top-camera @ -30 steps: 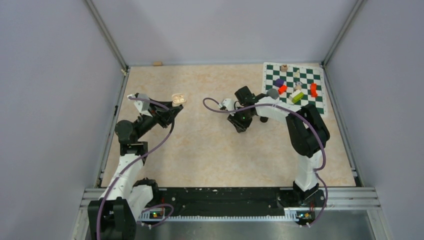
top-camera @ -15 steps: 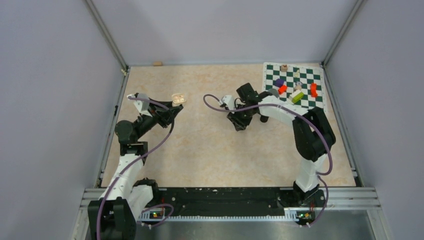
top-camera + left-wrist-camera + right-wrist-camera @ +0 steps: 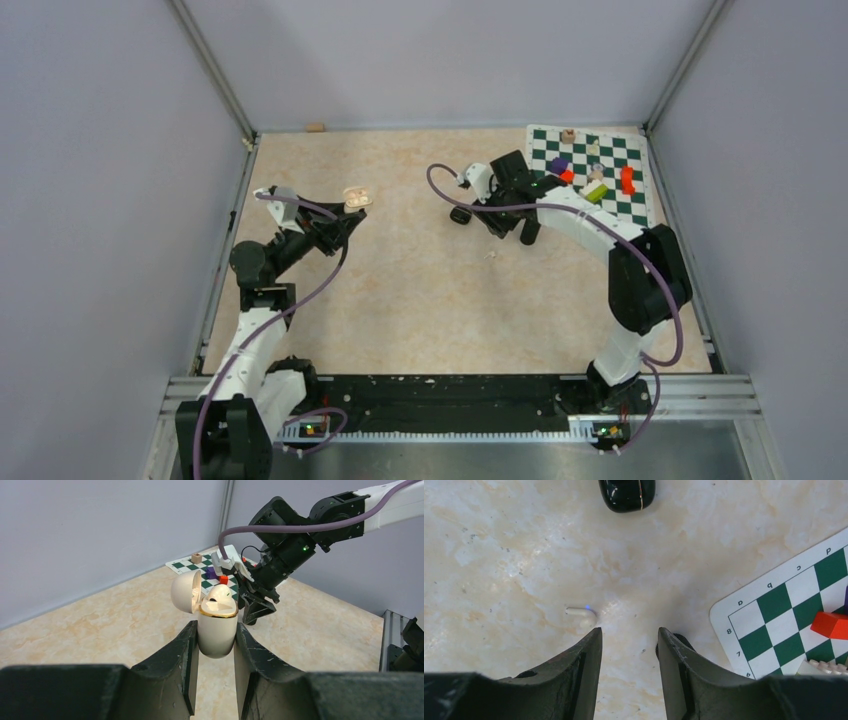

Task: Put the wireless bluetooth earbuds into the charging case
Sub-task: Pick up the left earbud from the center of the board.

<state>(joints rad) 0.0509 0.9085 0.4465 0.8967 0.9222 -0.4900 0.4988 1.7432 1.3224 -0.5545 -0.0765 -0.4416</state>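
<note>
Your right gripper (image 3: 629,632) has swung toward 1 o'clock, nearer the chessboard (image 3: 545,145), jaws apart and empty, likely resetting. A whitish earbud (image 3: 580,612) lies loose on the table (image 3: 499,555) at its 10 o'clock, wrist view. Left gripper (image 3: 216,630) clamps the charging case (image 3: 217,637) upright, lid open for loading; one bud seems seated already.

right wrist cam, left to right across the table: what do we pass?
In order: whitish earbud → black case, closed → chessboard mat → red block.
</note>
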